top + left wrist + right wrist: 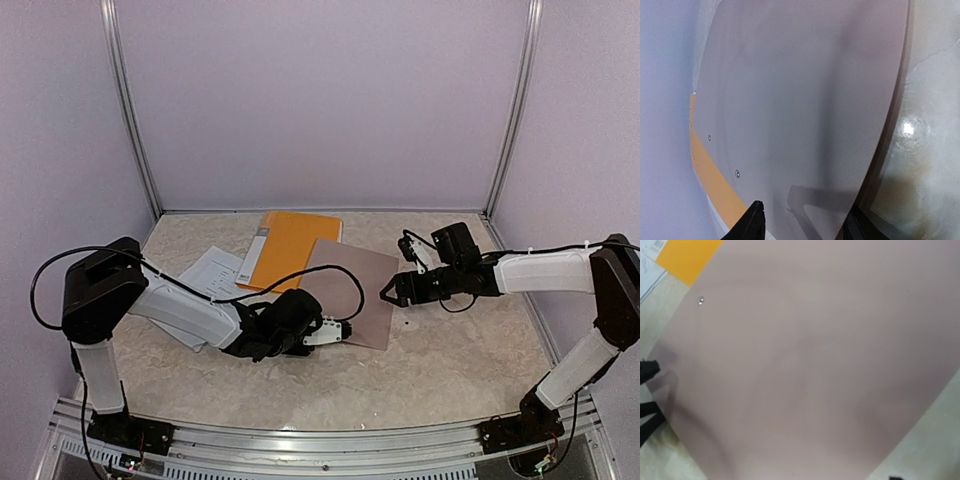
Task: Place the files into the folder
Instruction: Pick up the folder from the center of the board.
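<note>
Taupe cover (352, 293), a large flat sheet, is being shown at the middle of the marbled table (455, 350), its far left corner lying over the orange folder (290, 243). The left gripper (345, 332) is being held low at the near left edge of this cover. In the left wrist view its black fingertips (754, 222) are being seen well apart, with the cover (805, 100) filling the space between them, so the jaws are standing open and no pinch on the sheet is being shown. An orange strip (710, 175) with small rivets beside it is being seen along the cover's left border in that view, and a dark shadow is being cast along the cover's right border onto the table. The right gripper (388, 292) is being held at the cover's right edge with its fingers spread and nothing between them. In the right wrist view the cover (810, 365) is filling nearly the whole picture. The files (212, 272), white printed sheets, are being left on the table to the left of the cover, beside the orange folder and partly under the left arm. A corner of them (649, 265) is being shown beside the orange (687, 257) in the right wrist view.
</note>
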Robot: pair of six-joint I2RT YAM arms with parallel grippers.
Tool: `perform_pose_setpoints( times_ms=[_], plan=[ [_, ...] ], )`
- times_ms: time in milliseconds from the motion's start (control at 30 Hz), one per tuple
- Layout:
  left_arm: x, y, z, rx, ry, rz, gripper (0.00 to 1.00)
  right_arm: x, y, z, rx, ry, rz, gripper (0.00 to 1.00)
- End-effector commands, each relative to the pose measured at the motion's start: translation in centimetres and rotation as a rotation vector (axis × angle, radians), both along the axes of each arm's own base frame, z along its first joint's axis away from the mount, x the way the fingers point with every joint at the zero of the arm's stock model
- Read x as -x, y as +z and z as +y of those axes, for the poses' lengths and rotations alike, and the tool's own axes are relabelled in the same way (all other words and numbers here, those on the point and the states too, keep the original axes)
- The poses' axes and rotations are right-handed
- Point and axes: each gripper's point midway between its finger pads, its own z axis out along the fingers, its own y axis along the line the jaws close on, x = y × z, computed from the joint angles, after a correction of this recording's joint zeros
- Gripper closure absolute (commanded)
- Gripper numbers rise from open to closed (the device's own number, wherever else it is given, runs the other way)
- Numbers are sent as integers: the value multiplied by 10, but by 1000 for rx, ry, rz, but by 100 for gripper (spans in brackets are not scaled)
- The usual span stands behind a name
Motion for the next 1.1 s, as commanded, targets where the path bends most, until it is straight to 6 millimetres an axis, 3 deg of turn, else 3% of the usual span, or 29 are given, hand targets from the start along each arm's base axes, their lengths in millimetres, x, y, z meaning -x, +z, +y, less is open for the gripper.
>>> perform_pose_setpoints(
  times_ms=[0, 200, 500, 733, 1067],
  plan=[
    [1, -13, -5, -17, -38, -16, 53, 1, -8, -4, 4, -7, 18, 26],
    [-3, -20, -11, -31, -55, -42, 64, 0, -7, -3, 1, -6, 20, 26],
    [-4, -12, -12, 1, -25, -28, 100, -3, -2, -9, 17, -21, 10, 26],
    [-5, 24, -9, 92, 56, -9, 100, -15, 23, -20, 35, -50, -36, 26],
    [-8, 84, 1, 250, 183, 25, 100, -35, 101, -40, 50, -112, -178, 25]
  ],
)
